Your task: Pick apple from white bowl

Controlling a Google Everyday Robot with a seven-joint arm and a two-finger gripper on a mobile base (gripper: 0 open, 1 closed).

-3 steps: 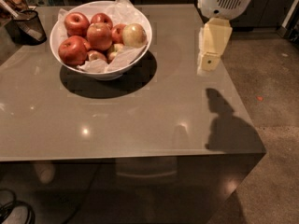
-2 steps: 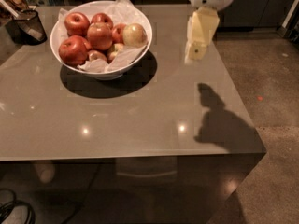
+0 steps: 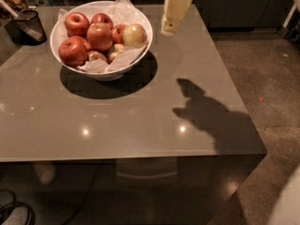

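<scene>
Gripper: the gripper [image 3: 171, 25] hung over the far side of the table [image 3: 140, 121], just right of the white bowl [image 3: 117, 69] and above its rim level, touching nothing.
Gripper state: held nothing; the fingers were part open.
White bowl: stood at the far left of the table, lined with crumpled white paper [image 3: 119, 6] that poked above the rim.
Apples: the apples [image 3: 99, 35] lay heaped inside the bowl; most were red, and one paler yellow-red apple [image 3: 135, 35] sat on the side nearest the gripper.
Black mesh cup: the black mesh cup [image 3: 28, 26] stood left of the bowl, at the table's edge.
Shadow: the arm's shadow [image 3: 211, 121] fell on the right half of the table.
</scene>
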